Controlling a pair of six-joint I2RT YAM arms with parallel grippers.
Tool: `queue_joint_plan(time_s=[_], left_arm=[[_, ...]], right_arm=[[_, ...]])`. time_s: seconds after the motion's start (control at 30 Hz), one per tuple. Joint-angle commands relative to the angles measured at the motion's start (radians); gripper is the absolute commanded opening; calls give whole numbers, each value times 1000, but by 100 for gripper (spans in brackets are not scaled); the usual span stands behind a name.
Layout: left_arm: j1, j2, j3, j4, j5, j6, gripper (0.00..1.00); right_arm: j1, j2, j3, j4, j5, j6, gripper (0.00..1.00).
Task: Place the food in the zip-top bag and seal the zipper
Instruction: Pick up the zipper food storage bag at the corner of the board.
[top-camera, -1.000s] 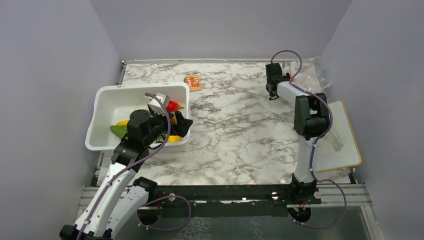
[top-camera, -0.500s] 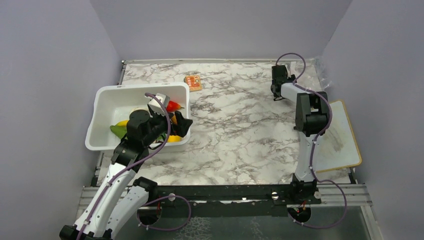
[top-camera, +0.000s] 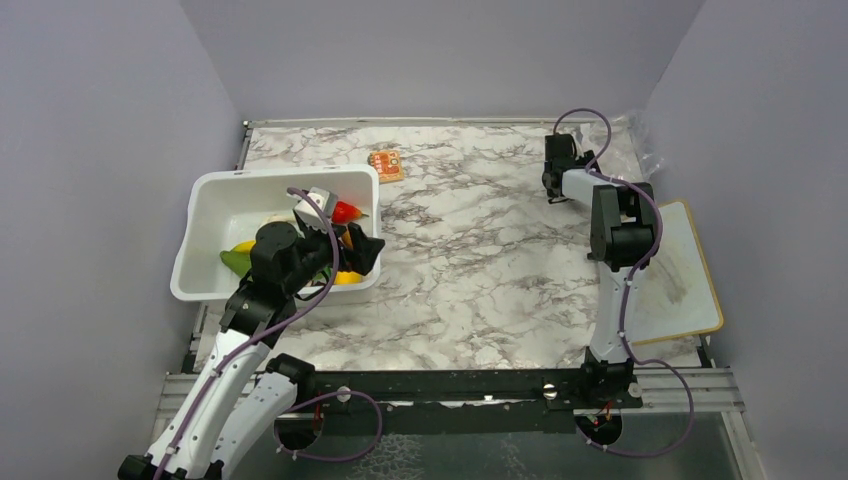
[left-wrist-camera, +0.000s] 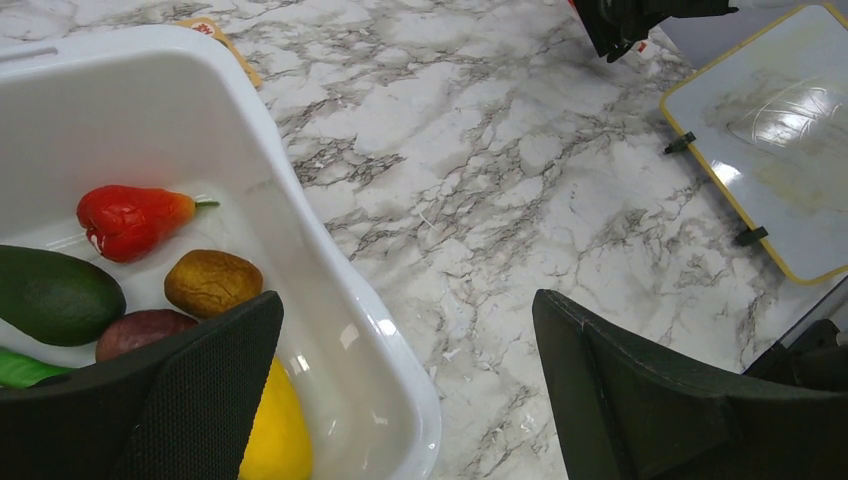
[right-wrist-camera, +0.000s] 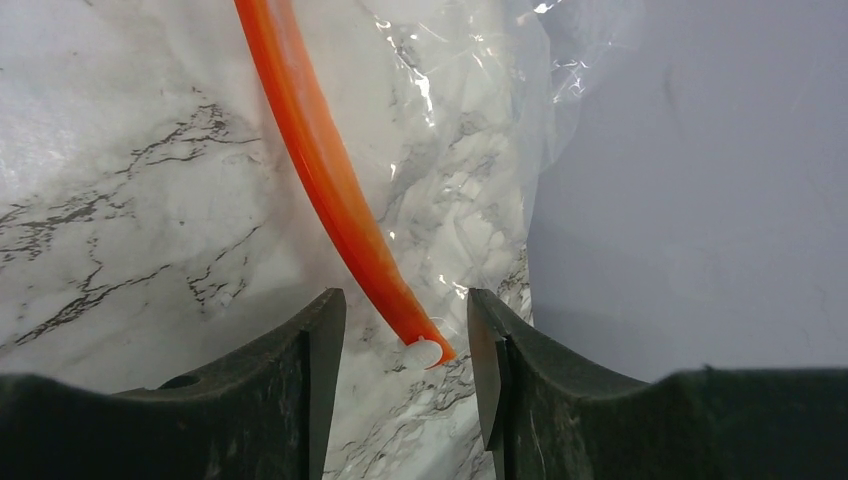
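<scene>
Nothing is bagged yet: the food (left-wrist-camera: 130, 220) lies in the tub (left-wrist-camera: 300, 230), below our open left end effector (left-wrist-camera: 405, 300). Far right of the tub, our right end effector (right-wrist-camera: 405, 300) stands open astride the zipper (right-wrist-camera: 320, 170) of the bag (right-wrist-camera: 440, 200); filling and sealing remain.

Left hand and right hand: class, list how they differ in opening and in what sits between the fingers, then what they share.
The left hand gapes wide; the right hand has a narrower gap. The left hand straddles the wall of the white tub; the right hand brackets the tabbed end of the zipper on the clear bag. Shared: both are open, dark-fingered and gripping nothing.
</scene>
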Motion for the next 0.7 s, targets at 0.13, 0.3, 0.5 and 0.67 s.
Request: queue_joint_plan(time_s=[0.13, 0.3, 0.5, 0.67], left_arm=[[-16, -19, -12, 29, 4, 11, 100], [-22, -24, -13, 28, -1, 13, 100], [-27, -24, -13, 28, 0, 13, 100], [-27, -22, -13, 29, 0, 12, 100]], right_arm=[[-31, 12, -31, 54, 30, 20, 54], [-36, 23, -24, 50, 36, 22, 54], [-42, -3, -40, 116, 49, -2, 65], [-62, 5, -9, 87, 1, 13, 72]])
